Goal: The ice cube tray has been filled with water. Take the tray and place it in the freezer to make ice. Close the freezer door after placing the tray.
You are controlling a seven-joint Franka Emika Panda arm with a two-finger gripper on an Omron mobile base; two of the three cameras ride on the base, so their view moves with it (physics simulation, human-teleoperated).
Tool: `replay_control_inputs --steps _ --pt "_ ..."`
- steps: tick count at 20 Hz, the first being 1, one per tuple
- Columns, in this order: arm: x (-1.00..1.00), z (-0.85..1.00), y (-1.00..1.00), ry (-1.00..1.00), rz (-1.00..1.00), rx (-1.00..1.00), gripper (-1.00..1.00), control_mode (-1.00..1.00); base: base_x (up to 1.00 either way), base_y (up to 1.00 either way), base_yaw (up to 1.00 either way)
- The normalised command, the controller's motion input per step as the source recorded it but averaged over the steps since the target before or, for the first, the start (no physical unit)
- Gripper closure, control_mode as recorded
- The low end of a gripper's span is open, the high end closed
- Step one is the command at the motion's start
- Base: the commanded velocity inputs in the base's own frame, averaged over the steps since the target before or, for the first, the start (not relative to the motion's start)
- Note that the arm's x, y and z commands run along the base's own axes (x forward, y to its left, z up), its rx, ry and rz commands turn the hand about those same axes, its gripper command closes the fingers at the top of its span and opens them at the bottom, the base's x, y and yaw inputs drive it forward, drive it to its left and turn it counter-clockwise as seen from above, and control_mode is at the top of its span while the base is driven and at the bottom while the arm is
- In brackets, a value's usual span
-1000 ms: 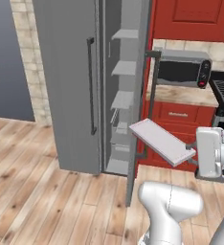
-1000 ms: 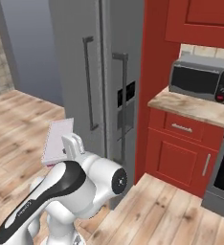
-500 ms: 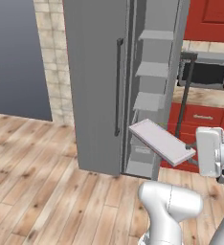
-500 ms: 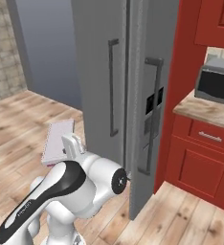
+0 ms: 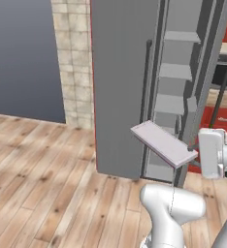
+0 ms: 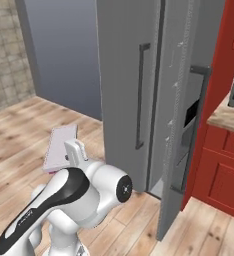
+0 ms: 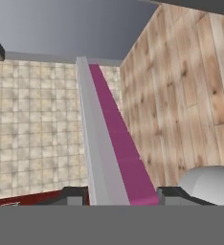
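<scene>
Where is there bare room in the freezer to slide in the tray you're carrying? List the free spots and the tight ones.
The grey shelves inside the freezer look bare, bordered by the closed left door and the open freezer door. The opening between those doors is narrow, so passing is tight. The ice cube tray hangs in front of it, clamped in the gripper.

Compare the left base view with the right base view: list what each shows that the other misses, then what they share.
Left base view alone: the grey shelves inside the open freezer.

Right base view alone: the outer face of the freezer door with its dark bar handle, and a red cupboard under a countertop.

Both: the ice cube tray carried at the arm's end, the closed left-hand door's handle, a tiled wall, and the wooden floor.
</scene>
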Motion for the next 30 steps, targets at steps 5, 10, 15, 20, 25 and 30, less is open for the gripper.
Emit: replay_control_inputs --steps 5,10,15,20,25,30 --pt "0.00 0.00 0.00 0.00 0.00 0.00 1.00 1.00 0.02 0.48 -0.11" --pt "0.00 0.00 0.00 0.00 0.00 0.00 1.00 1.00 0.03 0.30 -0.20" --pt "0.00 0.00 0.00 0.00 0.00 0.00 1.00 1.00 0.07 0.16 -0.24" --pt "0.00 0.00 0.00 0.00 0.00 0.00 1.00 1.00 0.16 0.21 -0.27" --pt "0.00 0.00 0.00 0.00 0.00 0.00 1.00 1.00 0.19 0.25 -0.27" --pt "0.00 0.00 0.00 0.00 0.00 0.00 1.00 1.00 0.22 0.28 -0.27"
